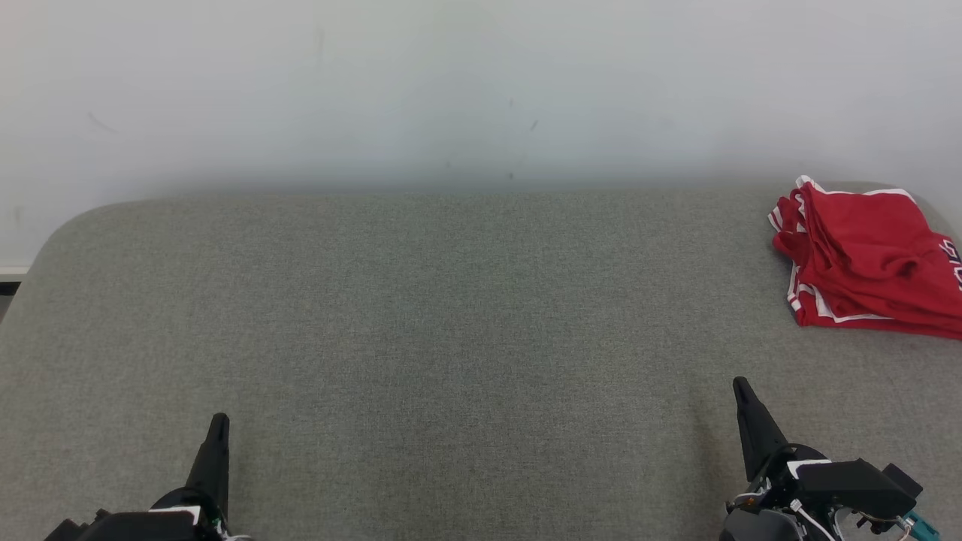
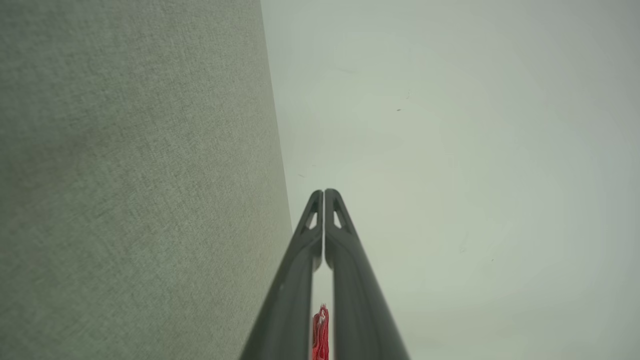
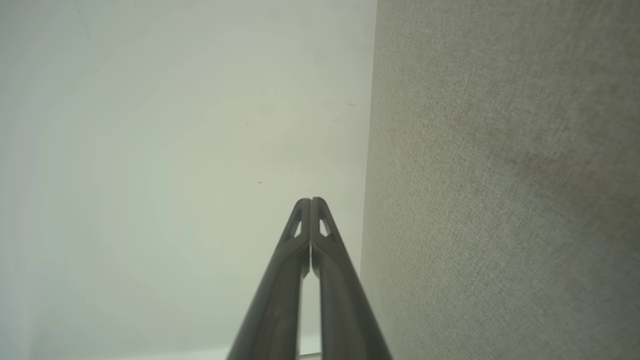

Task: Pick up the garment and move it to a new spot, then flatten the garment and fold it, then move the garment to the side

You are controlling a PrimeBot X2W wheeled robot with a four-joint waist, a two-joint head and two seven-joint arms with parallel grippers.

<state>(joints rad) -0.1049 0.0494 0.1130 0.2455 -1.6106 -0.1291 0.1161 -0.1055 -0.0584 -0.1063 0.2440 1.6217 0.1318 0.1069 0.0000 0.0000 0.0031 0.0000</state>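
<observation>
Head view: garment [image 1: 864, 259] lies at far right of grey fabric surface [image 1: 451, 315], near back edge, partly cut off by frame. Red, loosely folded w/ creases, thin white stripe trim along edges, bit of lettering at right. Left gripper [image 1: 219, 421] lower left, right gripper [image 1: 741, 385] lower right, both well apart from it.
Left wrist view: fingers pressed together, nothing pinched; red sliver of garment [image 2: 320, 330] seen thru gap lower down.
Right wrist view: fingers pressed together, empty.
</observation>
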